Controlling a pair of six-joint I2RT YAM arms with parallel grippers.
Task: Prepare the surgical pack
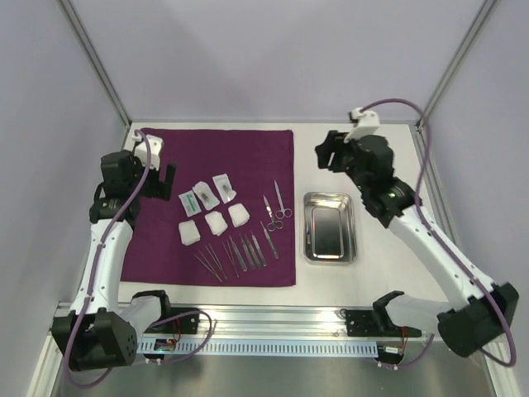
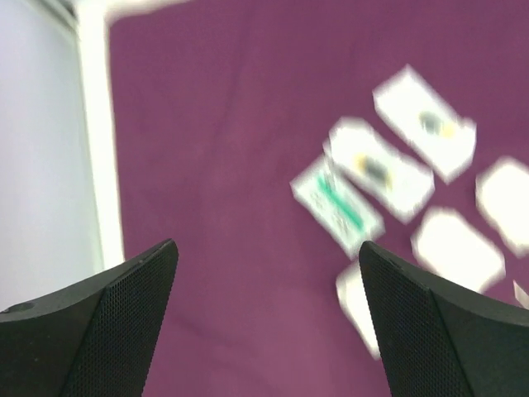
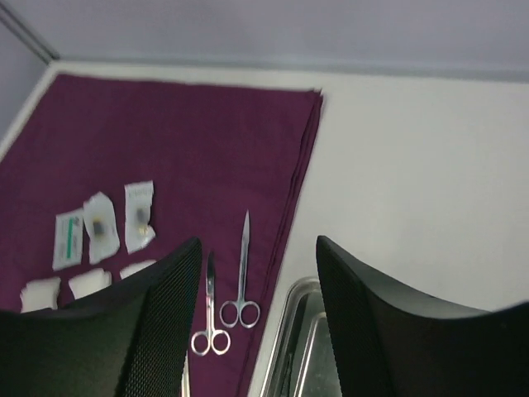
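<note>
A deep-purple cloth (image 1: 211, 165) lies flat on the table's left half. On it lie three clear packets (image 1: 207, 193), three white gauze squares (image 1: 215, 222), two scissors (image 1: 277, 205) and several tweezers (image 1: 235, 255). A shiny steel tray (image 1: 330, 227) stands empty right of the cloth. My left gripper (image 1: 168, 180) is open and empty above the cloth's left part; the packets (image 2: 380, 174) and gauze (image 2: 456, 246) show blurred in its view. My right gripper (image 1: 326, 153) is open and empty, raised above the table behind the tray; its view shows the scissors (image 3: 241, 285) and the tray rim (image 3: 289, 339).
Metal frame posts (image 1: 99, 70) rise at the back corners beside the grey walls. An aluminium rail (image 1: 281, 318) carrying the arm bases runs along the near edge. Bare white table (image 1: 372, 273) surrounds the tray.
</note>
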